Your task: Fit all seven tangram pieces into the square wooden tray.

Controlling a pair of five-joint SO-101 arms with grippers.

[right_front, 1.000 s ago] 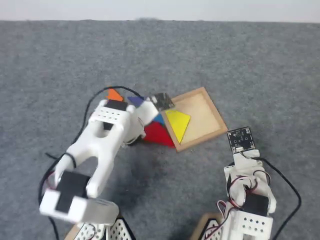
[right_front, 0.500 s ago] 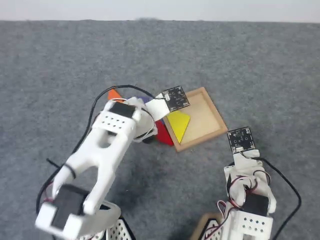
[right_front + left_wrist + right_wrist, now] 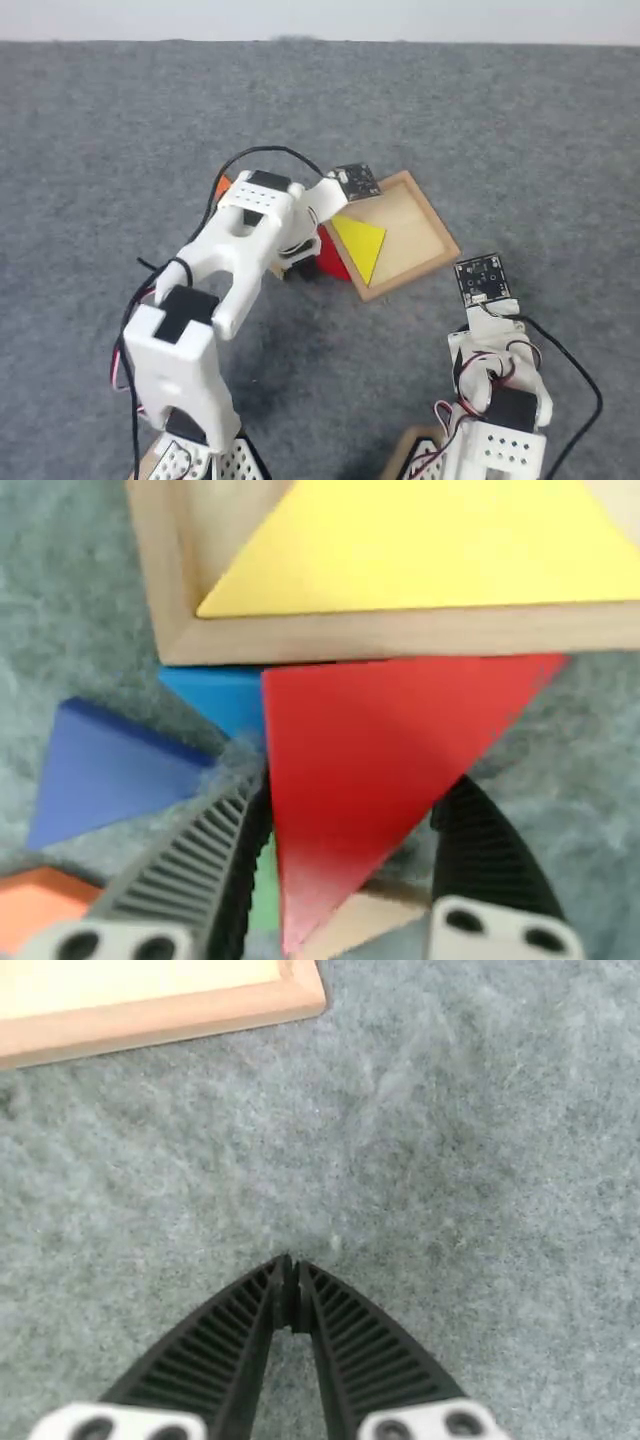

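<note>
The square wooden tray (image 3: 431, 214) holds a yellow triangle (image 3: 362, 243) against its left rim. A red triangle (image 3: 335, 258) lies on the carpet, one edge against the outside of that rim (image 3: 400, 645). My left gripper (image 3: 355, 795) straddles the red triangle (image 3: 370, 760), one finger on each slanted edge, shut on it. Beside it lie a light blue piece (image 3: 220, 695), a dark blue triangle (image 3: 110, 775), an orange piece (image 3: 35, 910), a green sliver (image 3: 265, 890) and a tan piece (image 3: 350, 930). My right gripper (image 3: 293, 1270) is shut and empty over bare carpet, short of the tray's corner (image 3: 150, 1010).
Grey carpet covers the whole table. The left arm (image 3: 250, 215) hides most loose pieces in the high view; an orange corner (image 3: 222, 185) peeks out behind it. The right arm (image 3: 495, 380) stands at the front right, below the tray.
The left arm has swung forward and right toward the tray's left rim, and the red triangle has shifted slightly toward that rim. The right arm has not moved.
</note>
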